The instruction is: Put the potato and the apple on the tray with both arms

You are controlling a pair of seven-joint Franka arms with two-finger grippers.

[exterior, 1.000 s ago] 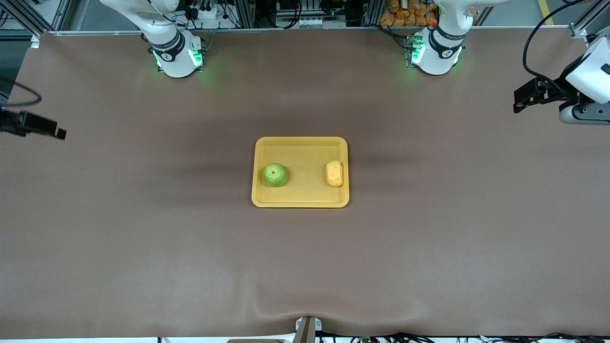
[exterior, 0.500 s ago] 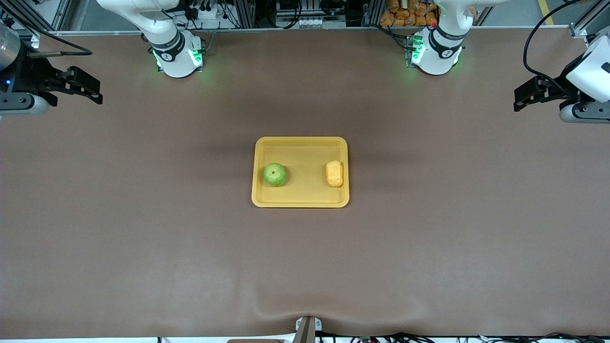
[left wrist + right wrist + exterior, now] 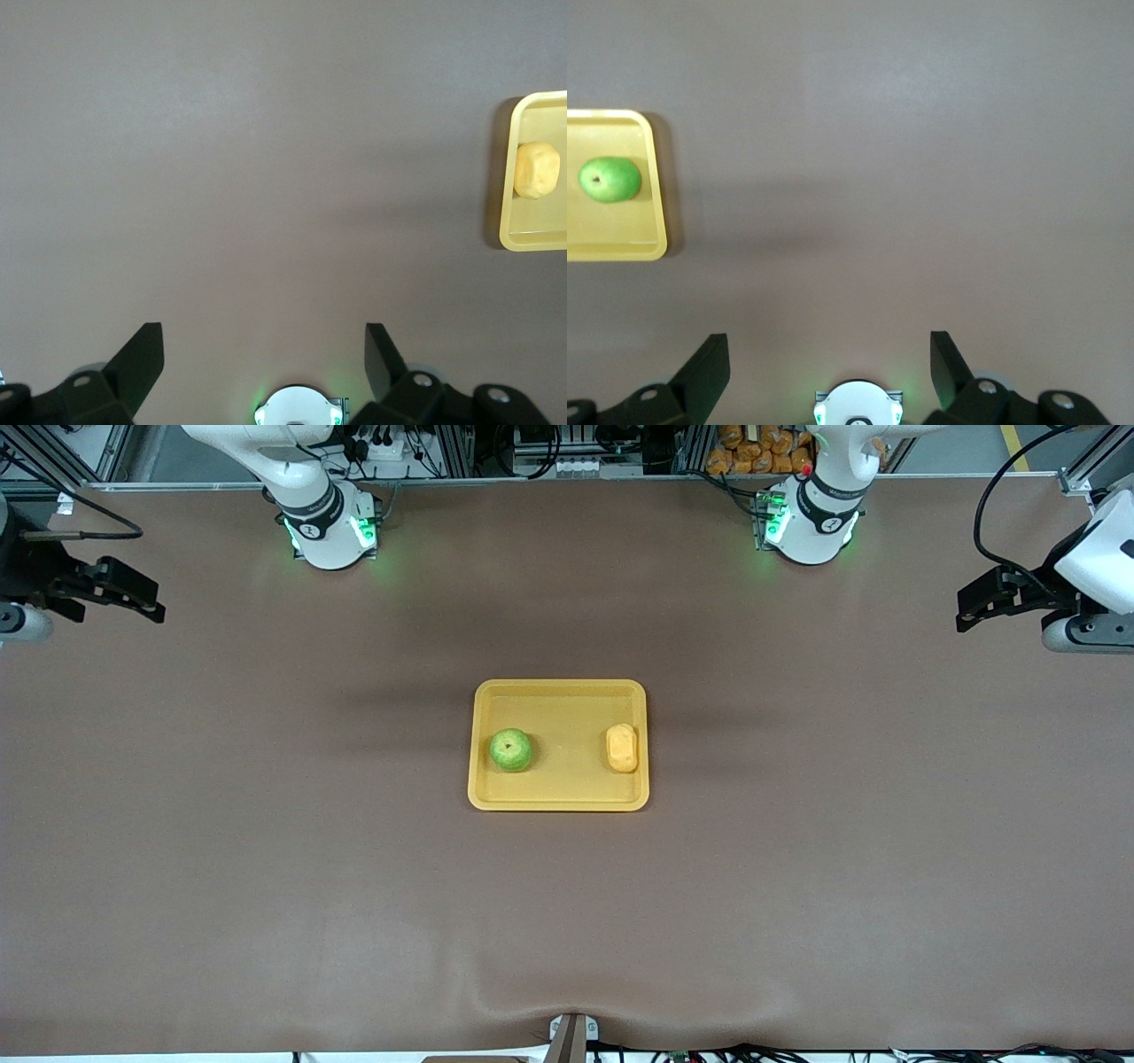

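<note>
The yellow-orange tray (image 3: 558, 695) lies at the table's middle. The green apple (image 3: 511, 749) sits in it toward the right arm's end; the yellow-orange potato (image 3: 622, 747) sits in it toward the left arm's end. The apple (image 3: 609, 179) and tray (image 3: 620, 248) show in the right wrist view; the potato (image 3: 537, 169) and tray (image 3: 532, 237) show in the left wrist view. My left gripper (image 3: 973, 607) is open and empty, raised over the table's end by its base (image 3: 263, 359). My right gripper (image 3: 133, 593) is open and empty, raised over the table's other end (image 3: 830, 361).
The two arm bases (image 3: 330, 533) (image 3: 808, 527) glow green at the table's farthest edge from the front camera. Brown table cloth (image 3: 567, 921) spreads around the tray, with a small ripple at the edge nearest the front camera.
My right gripper has moved in toward the table's middle, then swung partway back toward its end of the table, and now sits slightly farther out than half a second ago. The left arm, tray, apple and potato have not moved.
</note>
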